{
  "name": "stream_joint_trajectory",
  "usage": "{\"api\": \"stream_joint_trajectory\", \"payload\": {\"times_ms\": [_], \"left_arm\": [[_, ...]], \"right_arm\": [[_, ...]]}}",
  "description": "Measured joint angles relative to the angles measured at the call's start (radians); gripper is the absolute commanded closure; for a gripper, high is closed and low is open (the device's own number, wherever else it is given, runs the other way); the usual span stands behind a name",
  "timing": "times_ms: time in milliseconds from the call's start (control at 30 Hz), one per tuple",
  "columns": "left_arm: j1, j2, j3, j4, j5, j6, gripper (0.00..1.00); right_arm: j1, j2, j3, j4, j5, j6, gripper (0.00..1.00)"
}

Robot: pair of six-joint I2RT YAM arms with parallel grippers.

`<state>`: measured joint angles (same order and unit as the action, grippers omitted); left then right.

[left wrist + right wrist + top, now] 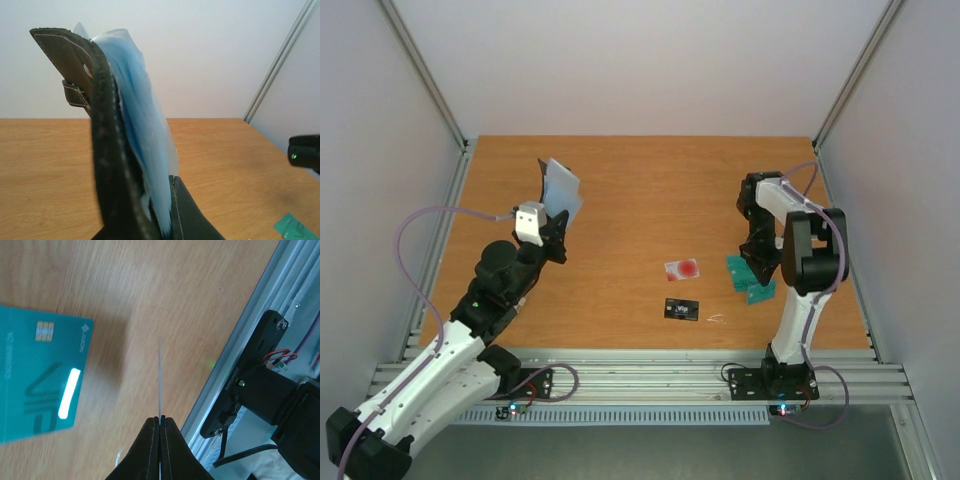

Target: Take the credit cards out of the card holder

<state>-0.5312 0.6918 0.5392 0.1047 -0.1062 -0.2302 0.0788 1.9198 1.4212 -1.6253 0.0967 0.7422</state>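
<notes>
Card holder (558,190) at left, above table (640,180), centre card (682,268) behind nearer card (682,309), right-hand cards (760,293) beside them

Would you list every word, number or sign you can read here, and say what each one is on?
"VIP", sideways in large letters, as best I can tell: on the teal card.
Small print beside its chip and along its edge: too blurred to read.
White print on the black card: "VIP".
On the whitish card: only a red spot, no legible text.
On the card holder: none visible.
</notes>
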Motion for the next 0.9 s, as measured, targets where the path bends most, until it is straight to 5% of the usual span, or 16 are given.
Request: {"api": "stream_joint_trajectory", "payload": {"times_ms": [200,867,900], "left_arm": [[0.013,-0.013,0.000,0.003,-0.014,0.015,1.00],[0.021,0.102,0.002,-0.006,0.006,0.018,1.00],[0.021,0.109,0.003,-0.005,0.011,0.018,1.00]], "right_arm": [[0.000,0.160,0.037,0.003,0.032,0.031,0.98],[0.000,0.300,0.140,0.013,0.029,0.000,0.86],[0.000,0.298,0.144,0.014,0.029,0.000,0.71]]}}
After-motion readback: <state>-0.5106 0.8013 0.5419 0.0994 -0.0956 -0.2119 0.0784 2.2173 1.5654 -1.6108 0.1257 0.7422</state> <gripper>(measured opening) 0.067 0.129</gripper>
